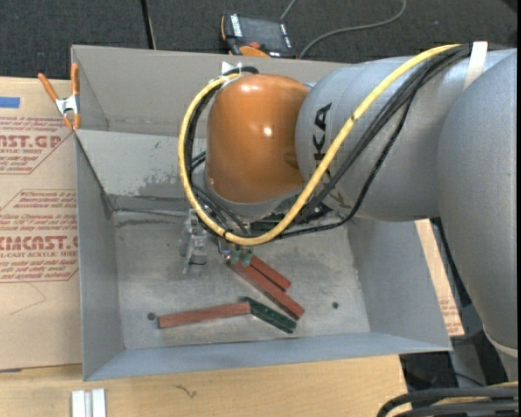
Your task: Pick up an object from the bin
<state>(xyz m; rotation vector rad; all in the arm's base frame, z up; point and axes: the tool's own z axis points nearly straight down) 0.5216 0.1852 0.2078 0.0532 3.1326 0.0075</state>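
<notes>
My gripper (195, 247) hangs low over the middle of the bin floor, just under the arm's wrist. Right beside it, to its right, lie two short red-brown bars (267, 281) side by side, slanting toward the front right. A dark green strip (273, 315) lies at their lower end. A long red-brown flat stick (204, 315) rests near the front wall, below the gripper. Nothing shows between the gripper's jaws.
The arm with its orange cover and yellow cable hides the back and right of the bin. A small dark speck lies at the stick's left end, and another near the right wall. Bare grey floor stretches left of the gripper.
</notes>
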